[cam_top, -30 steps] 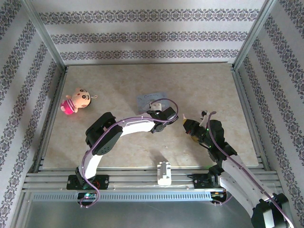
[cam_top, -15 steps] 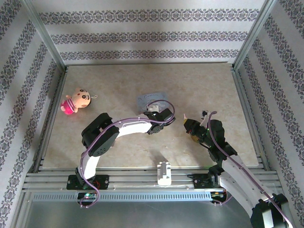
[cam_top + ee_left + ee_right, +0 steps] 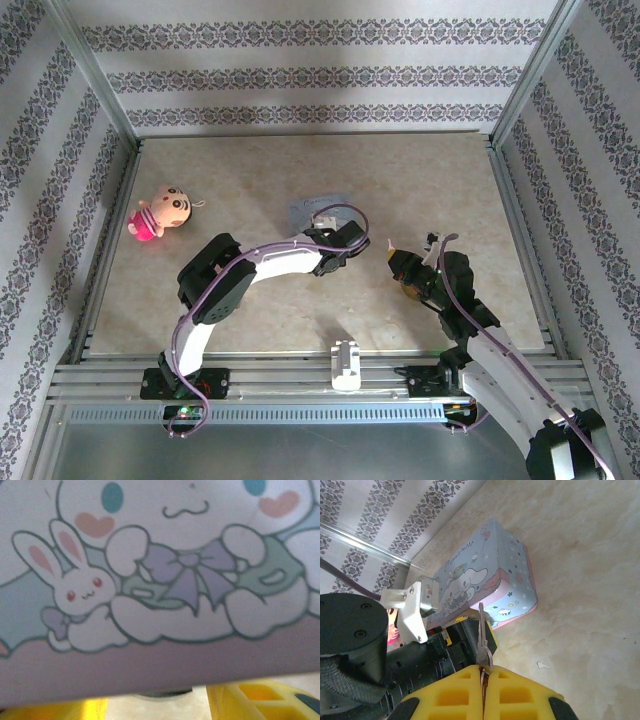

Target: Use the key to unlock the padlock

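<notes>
Camera above the arms: over the last second the left arm (image 3: pixel 262 268) had shifted slightly along the near side of the pale-blue cartoon-printed tin box (image 3: pixel 312 208) on the beige worktop (image 3: pixel 450 180), ending close against it. The right arm (image 3: pixel 455 300) had kept its place.

Left wrist: the tin's printed wall stood just beyond the yellow left fingers (image 3: pixel 260 700), which were parted and grasped nothing. The small dark-grey metal padlock (image 3: pixel 165 694) was probably the dark blur at the wall's lower edge between them, too unclear to confirm.

Right wrist: the yellow right fingers (image 3: pixel 515 695) were clenched on the thin silvery key (image 3: pixel 480 625), its blade aimed at the tin but apart from it.

Judged: the lock was being approached for steadying; insertion had not begun.
</notes>
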Action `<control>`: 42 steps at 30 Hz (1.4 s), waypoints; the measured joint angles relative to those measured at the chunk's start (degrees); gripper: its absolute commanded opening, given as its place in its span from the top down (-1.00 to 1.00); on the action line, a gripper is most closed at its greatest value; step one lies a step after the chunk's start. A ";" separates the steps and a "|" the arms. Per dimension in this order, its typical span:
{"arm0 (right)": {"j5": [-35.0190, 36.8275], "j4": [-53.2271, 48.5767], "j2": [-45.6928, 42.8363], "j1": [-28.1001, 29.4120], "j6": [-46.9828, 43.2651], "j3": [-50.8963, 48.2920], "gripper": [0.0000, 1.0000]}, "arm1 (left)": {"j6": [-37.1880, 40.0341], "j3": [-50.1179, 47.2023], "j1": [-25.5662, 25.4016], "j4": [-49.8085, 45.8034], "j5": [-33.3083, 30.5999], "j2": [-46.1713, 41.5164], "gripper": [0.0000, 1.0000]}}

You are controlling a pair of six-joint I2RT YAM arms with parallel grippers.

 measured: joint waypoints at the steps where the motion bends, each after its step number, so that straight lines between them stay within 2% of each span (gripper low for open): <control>1: 0.02 0.00 0.00 0.00 0.02 0.00 1.00 | 0.04 0.00 0.11 0.00 -0.02 0.04 -0.06; 15: 0.02 0.02 -2.12 0.00 0.04 -0.81 1.00 | 1.73 0.09 1.14 1.22 0.42 0.74 0.07; 27: 0.02 0.02 -2.54 0.00 0.26 -0.92 1.00 | 2.36 0.70 1.22 1.99 0.33 1.33 0.10; 29: 0.02 0.02 -2.54 0.00 0.26 -0.92 1.00 | 2.75 0.83 1.22 2.23 0.22 1.51 0.19; 35: 0.02 0.02 -2.54 0.00 0.26 -0.92 1.00 | 3.21 0.94 1.22 2.93 0.20 2.08 0.25; 42: 0.02 0.00 -2.54 0.00 0.33 -0.92 1.00 | 3.89 0.94 1.22 3.37 0.22 2.08 0.54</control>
